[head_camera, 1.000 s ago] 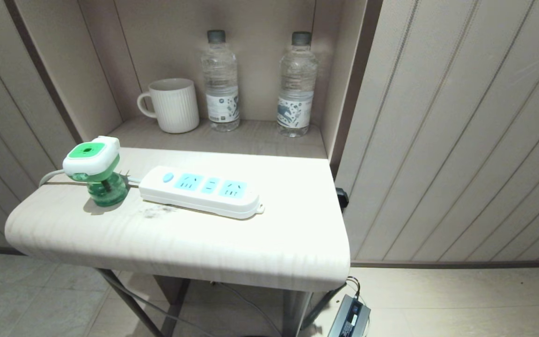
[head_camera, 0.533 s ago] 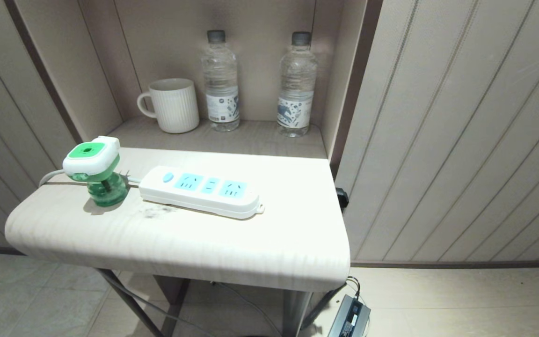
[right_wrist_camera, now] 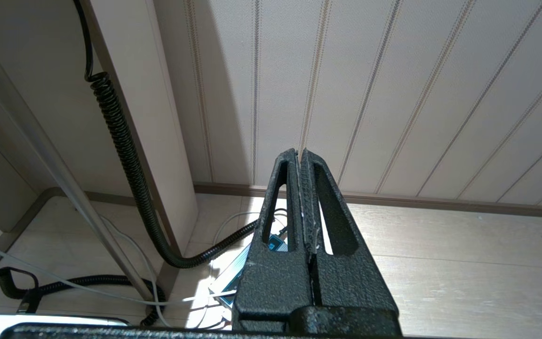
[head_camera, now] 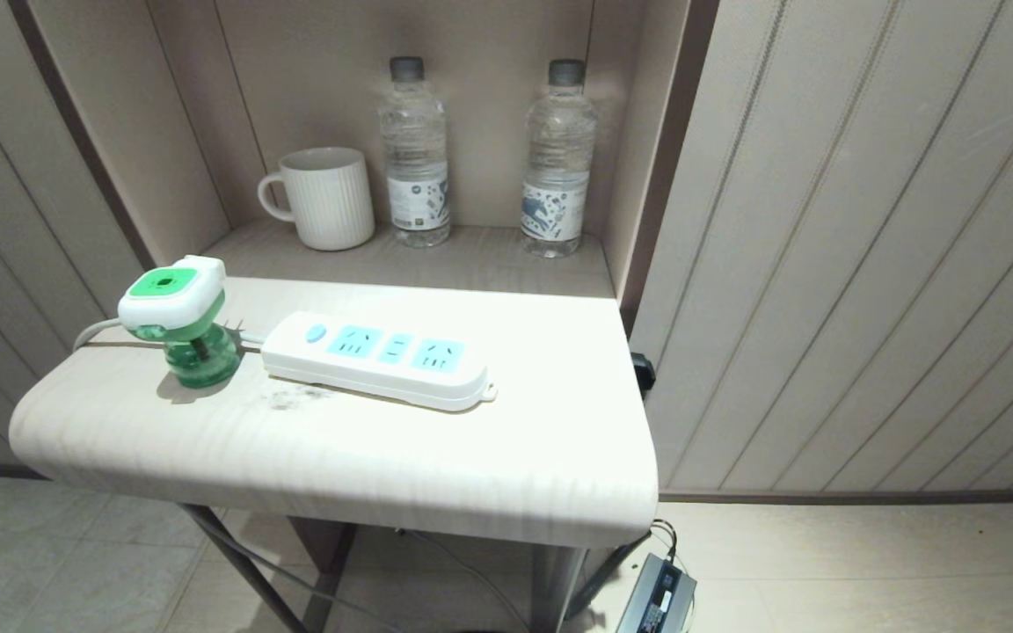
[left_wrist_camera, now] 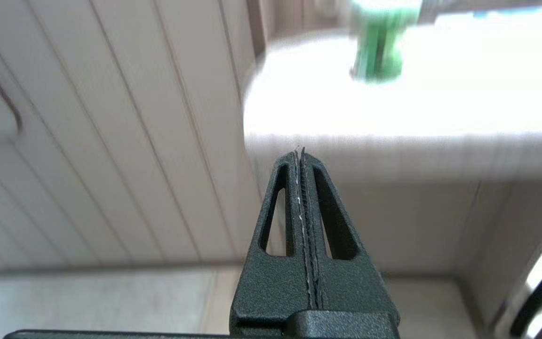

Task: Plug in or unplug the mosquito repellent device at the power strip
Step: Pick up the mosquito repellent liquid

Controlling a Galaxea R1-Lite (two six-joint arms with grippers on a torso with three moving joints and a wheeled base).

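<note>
1. Left gripper (left_wrist_camera: 300,151): jaws pressed together, nothing between them. In its wrist view it sits lower centre, tips in front of the rounded front edge of the table (left_wrist_camera: 393,150), below the tabletop.
2. Right gripper (right_wrist_camera: 299,153): jaws closed, empty. It points at a panelled wall (right_wrist_camera: 393,94) and the floor (right_wrist_camera: 464,273); a coiled black cable (right_wrist_camera: 125,150) runs down the left of that frame.
3. Neither arm shows in the head view.
4. Mosquito repellent device (head_camera: 179,318): stands upright at the left of the tabletop, green-and-white head on top, green bottle under it. Not plugged in. In the left wrist view it is a blurred green shape (left_wrist_camera: 377,52) at top centre.
5. Power strip (head_camera: 379,359): lies flat mid-table, just right of the device, a small gap between them. Round blue button at its left end, all three blue sockets free.
6. Table (head_camera: 339,466): pale wood-grain top, centre of the head view.
7. Recessed shelf behind it, upper centre: white mug (head_camera: 324,198) on the left, two clear water bottles (head_camera: 416,149) (head_camera: 557,158) to its right.
8. Black power adapter (head_camera: 658,600) on the floor, bottom centre-right.
</note>
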